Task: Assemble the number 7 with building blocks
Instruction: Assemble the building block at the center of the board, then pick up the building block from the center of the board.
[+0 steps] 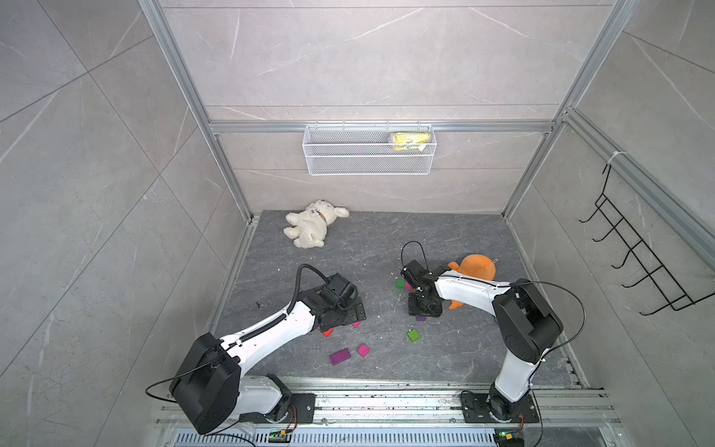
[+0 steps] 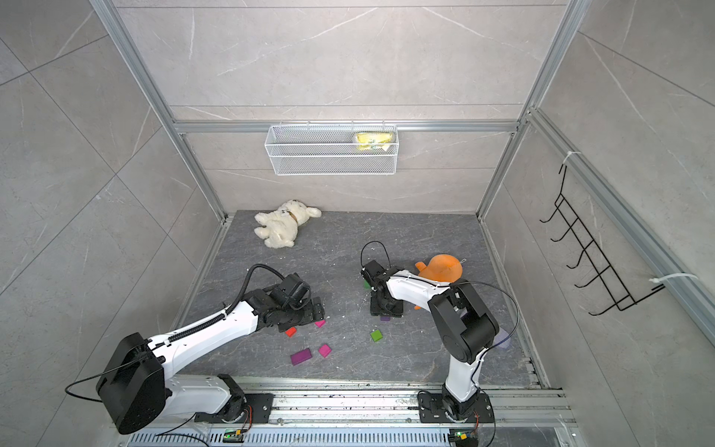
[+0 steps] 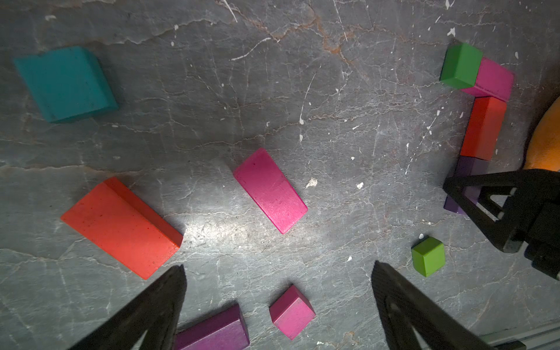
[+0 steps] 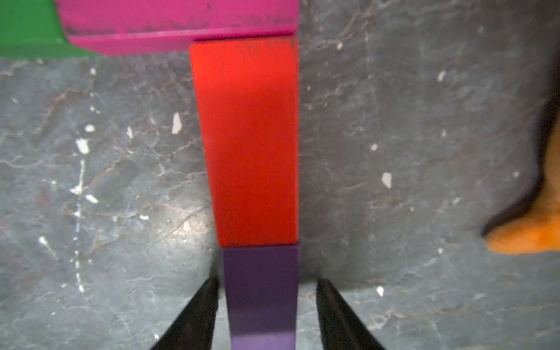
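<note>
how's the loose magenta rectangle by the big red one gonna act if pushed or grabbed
The magenta rectangle lies flat on a broad face, so it will probably slide, not roll or tip. Its straight edges suggest a stiff solid that should not give when squeezed. Being oblong, it would likely spin under an off-centre push.

Small green cube on floor (image 1: 381, 309) between arms; orange plush toy (image 1: 478, 267) close beside right claw (image 4: 268, 281); loose blocks (image 3: 269, 189) under left claw (image 3: 278, 266)

the right claw (image 1: 424, 310) points down over a purple block (image 1: 420, 318), near the orange plush toy (image 1: 475, 267).
</note>
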